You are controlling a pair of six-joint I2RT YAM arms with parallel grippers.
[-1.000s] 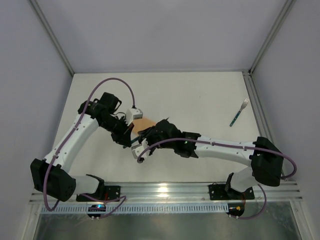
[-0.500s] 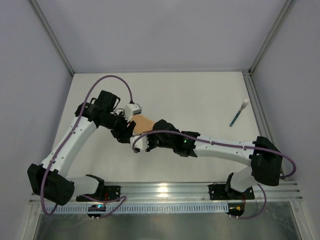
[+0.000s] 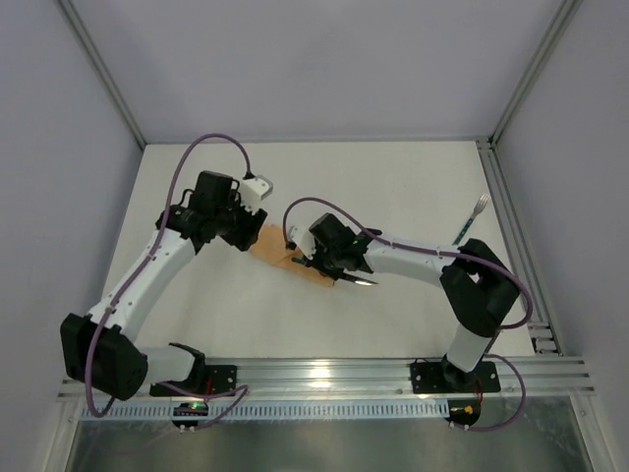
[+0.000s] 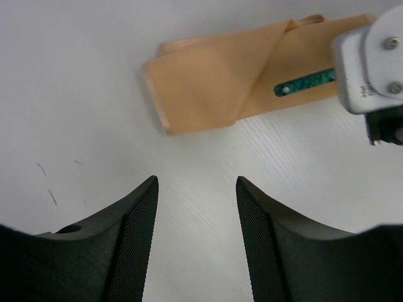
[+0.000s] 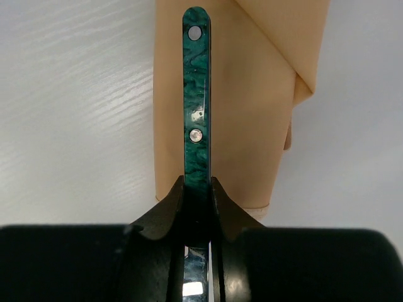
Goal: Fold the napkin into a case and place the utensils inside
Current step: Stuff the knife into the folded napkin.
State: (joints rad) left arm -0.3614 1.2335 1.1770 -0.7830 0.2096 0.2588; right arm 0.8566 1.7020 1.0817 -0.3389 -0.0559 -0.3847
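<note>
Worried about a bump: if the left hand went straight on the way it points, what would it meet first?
Probably bare table, just short of the near end of the folded case. The left hand is open, and depth is unclear.

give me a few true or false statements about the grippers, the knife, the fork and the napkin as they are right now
1. The right gripper is shut on the knife. True.
2. The left gripper holds the fork. False: it is open and empty above the table, and the fork lies alone near the table's right edge.
3. The knife's teal handle points out over the peach cloth of the case. True.
4. The napkin lies spread out as an open square. False: it is folded into a narrow case with a diagonal flap across it.
</note>
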